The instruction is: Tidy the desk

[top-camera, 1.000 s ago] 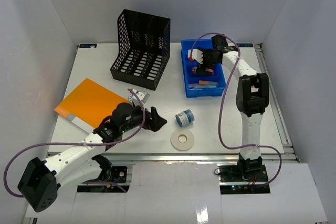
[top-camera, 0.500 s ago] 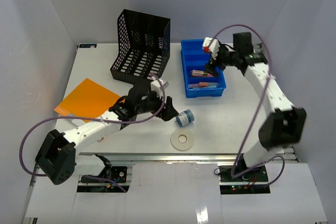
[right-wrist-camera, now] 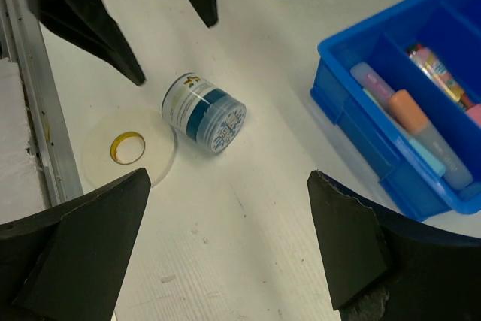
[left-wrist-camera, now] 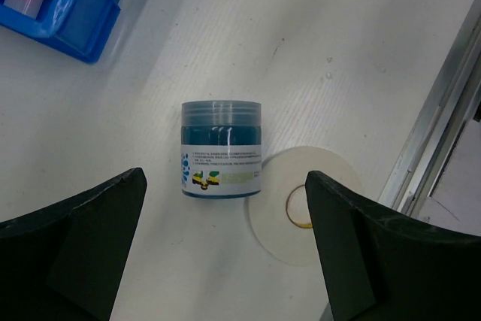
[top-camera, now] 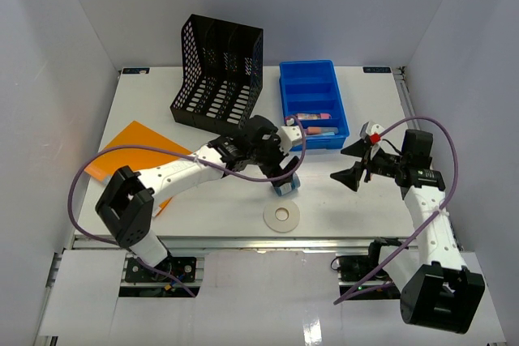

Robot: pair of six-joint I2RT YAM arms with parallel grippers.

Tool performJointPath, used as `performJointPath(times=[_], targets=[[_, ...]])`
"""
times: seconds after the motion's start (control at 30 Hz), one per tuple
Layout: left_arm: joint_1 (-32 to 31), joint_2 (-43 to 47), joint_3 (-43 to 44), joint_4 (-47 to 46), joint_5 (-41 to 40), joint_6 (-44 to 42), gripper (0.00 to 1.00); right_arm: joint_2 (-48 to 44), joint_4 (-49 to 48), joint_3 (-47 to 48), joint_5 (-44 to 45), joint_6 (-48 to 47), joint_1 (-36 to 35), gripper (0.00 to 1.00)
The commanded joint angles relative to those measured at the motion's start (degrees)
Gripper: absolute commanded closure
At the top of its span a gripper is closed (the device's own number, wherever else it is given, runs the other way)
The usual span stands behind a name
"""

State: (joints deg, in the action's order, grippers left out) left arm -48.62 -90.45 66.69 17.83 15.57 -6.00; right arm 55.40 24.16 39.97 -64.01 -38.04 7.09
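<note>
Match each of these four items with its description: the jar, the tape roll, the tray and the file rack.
Items:
1. jar
2. tape roll
3. tray
4. file rack

Descriptions:
A. black mesh, standing at the back
B. labelled, lying on its side
C. white ring, lying flat
D. blue, divided into compartments

Pairs: 1-B, 2-C, 3-D, 4-A

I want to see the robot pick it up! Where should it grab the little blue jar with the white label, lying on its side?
Probably around its white-labelled middle, coming straight down from above. The small blue plastic jar lies on its side, so its round sides are free, and the open left gripper straddles it.
</note>
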Motion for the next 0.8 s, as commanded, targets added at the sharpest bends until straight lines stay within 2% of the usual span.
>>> performJointPath(times=[0.0, 0.33, 0.53, 0.77], targets=[[-0.3, -4.4, 5.8, 5.9, -1.7, -7.8, 0.02, -3.3, -1.3, -0.5, -4.4, -0.9, 1.6, 0.08], [-3.0, -15.7, 18.2, 12.8, -1.1, -9.8, 0.02, -4.7, -1.2, 0.1, -4.3, 1.1, 3.2, 0.09], [-4.1, -20.5, 23.3, 18.7, -4.6, -8.0, 0.02, -5.0, -1.2, 0.1, -4.4, 1.4, 3.3, 0.09], [-5.5, -24.1, 25.3, 23.4, -10.4, -6.9, 0.02, -4.9, -1.3, 0.1, -4.4, 1.8, 3.4, 0.09]])
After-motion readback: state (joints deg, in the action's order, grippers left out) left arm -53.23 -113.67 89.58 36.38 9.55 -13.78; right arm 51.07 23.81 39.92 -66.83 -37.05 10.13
